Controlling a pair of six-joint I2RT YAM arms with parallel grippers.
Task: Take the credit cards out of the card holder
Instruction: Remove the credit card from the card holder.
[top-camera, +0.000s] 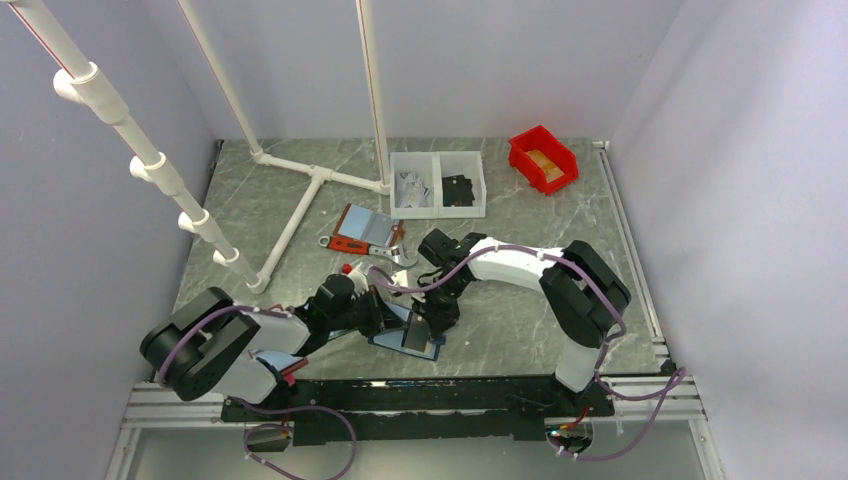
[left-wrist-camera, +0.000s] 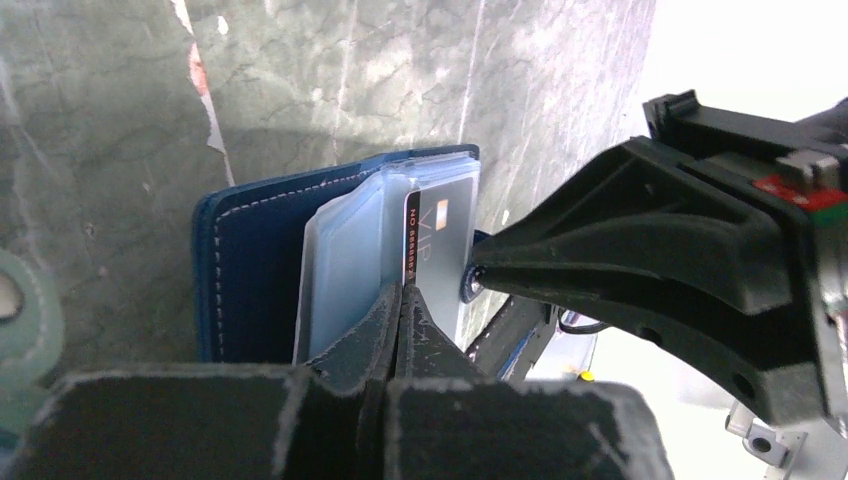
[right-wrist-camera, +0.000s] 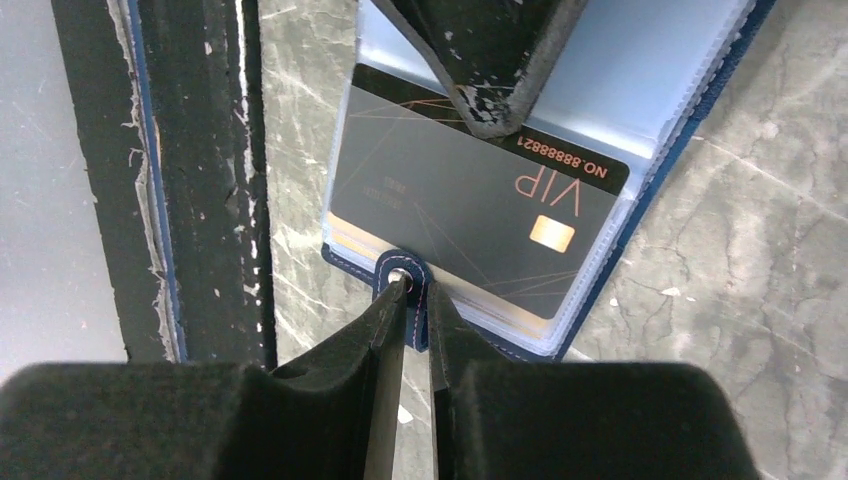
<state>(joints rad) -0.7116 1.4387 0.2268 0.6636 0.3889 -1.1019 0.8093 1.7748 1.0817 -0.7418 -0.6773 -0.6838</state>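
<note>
The navy card holder lies open on the table near the front edge, between both arms. In the left wrist view its navy cover and light blue pockets show. The black card, marked VIP, lies on the top pocket. My left gripper is shut on that card's edge. It shows from above in the top view. My right gripper is shut on the holder's strap tab, and shows in the top view. A thin gold edge shows under the black card; the tan card is otherwise hidden.
A red-edged holder lies open behind the arms. A white two-part bin and a red bin stand at the back. A white pipe frame lies at the left. The black front rail is close in front of the holder.
</note>
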